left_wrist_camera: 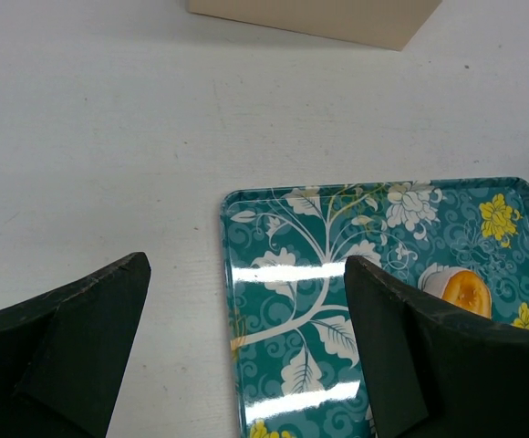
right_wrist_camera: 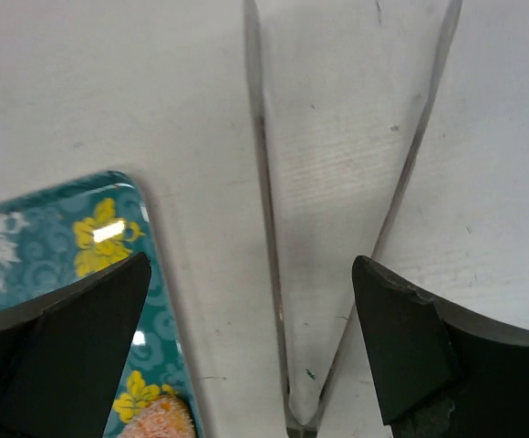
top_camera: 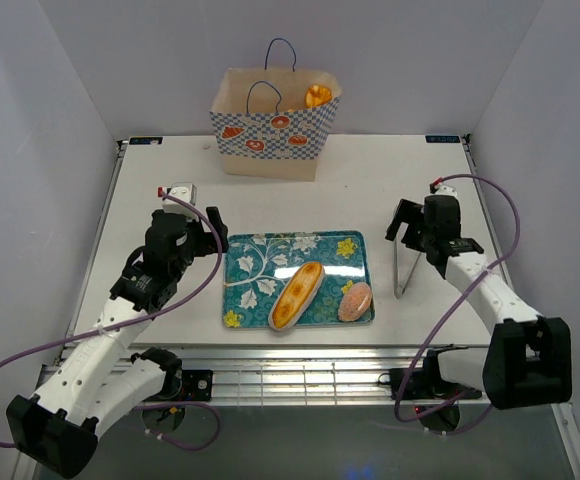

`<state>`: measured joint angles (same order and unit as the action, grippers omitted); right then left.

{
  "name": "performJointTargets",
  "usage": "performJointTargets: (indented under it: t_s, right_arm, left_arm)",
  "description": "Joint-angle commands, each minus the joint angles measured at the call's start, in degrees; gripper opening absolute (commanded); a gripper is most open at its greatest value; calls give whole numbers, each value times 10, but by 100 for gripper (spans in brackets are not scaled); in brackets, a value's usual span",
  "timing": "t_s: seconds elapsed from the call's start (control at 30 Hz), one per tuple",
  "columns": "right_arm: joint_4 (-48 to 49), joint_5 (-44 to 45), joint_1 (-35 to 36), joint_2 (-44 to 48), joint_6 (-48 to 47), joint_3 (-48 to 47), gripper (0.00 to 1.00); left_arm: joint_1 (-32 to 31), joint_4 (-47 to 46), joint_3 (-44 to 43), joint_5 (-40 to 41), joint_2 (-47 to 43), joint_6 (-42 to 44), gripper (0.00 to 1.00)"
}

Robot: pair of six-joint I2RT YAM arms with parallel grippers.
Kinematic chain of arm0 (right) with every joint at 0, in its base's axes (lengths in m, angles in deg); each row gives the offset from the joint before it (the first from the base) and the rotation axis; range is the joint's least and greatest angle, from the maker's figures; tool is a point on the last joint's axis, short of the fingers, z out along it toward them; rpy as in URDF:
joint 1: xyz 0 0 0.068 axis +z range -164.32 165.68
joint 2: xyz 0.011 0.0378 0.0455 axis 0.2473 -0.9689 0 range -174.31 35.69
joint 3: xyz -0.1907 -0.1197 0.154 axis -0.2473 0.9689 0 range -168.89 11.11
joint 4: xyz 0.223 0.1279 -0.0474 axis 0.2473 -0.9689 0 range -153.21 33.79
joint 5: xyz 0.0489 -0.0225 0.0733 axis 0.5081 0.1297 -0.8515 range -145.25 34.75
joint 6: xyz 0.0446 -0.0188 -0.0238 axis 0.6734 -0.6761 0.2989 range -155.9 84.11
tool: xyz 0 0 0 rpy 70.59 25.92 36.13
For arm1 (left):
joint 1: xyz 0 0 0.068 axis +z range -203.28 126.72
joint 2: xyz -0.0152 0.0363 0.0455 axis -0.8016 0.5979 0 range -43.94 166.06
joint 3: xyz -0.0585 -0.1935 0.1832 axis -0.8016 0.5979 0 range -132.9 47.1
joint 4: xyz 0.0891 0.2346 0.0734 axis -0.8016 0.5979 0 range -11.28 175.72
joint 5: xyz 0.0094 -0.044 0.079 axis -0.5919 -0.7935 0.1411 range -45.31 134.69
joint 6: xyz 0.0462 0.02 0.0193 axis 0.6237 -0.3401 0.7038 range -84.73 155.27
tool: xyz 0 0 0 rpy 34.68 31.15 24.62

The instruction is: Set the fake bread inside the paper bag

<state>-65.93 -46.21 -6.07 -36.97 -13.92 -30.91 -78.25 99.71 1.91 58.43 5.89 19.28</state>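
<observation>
The paper bag (top_camera: 268, 128) stands upright at the back of the table with an orange pastry (top_camera: 317, 96) showing inside its mouth. A long golden baguette (top_camera: 297, 295) and a pink-topped bun (top_camera: 355, 301) lie on the teal floral tray (top_camera: 260, 265). My left gripper (top_camera: 213, 228) is open and empty, high over the tray's left edge; in the left wrist view (left_wrist_camera: 246, 338) the tray (left_wrist_camera: 337, 274) and the baguette's end (left_wrist_camera: 461, 290) show. My right gripper (top_camera: 400, 222) is open and empty to the right of the tray; in the right wrist view (right_wrist_camera: 251, 338) the pink bun (right_wrist_camera: 150, 422) peeks in.
Metal tongs (top_camera: 403, 265) lie on the table right of the tray, directly under my right gripper (right_wrist_camera: 274, 228). The bag's base (left_wrist_camera: 319, 18) shows at the top of the left wrist view. White walls close in the table on three sides.
</observation>
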Motion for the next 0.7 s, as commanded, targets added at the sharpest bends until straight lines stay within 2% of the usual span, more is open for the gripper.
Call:
performJointTargets:
  t_s: [0.0,0.07,0.13,0.23,0.4,0.43,0.67]
  right_arm:
    - [37,-67,-2,77,-34,-27,98]
    - [66,-131,1,137,-45,-20,95]
    - [90,-150,7,194,-69,-13,90]
    - [90,-146,20,250,-95,-14,90]
    - [57,-102,57,279,-104,-11,90]
    - [46,-66,67,278,-108,-11,90]
    - [28,40,137,291,-119,-7,90]
  left_arm:
    - [-3,-5,-8,48,-34,-9,98]
    - [-3,-9,-5,65,-46,-14,98]
    - [-3,-15,0,88,-61,-19,98]
    - [-3,-16,2,115,-70,-26,98]
    - [-3,-15,3,139,-77,-33,98]
    - [-3,-15,4,146,-78,-33,98]
    - [-3,-16,6,163,-80,-36,98]
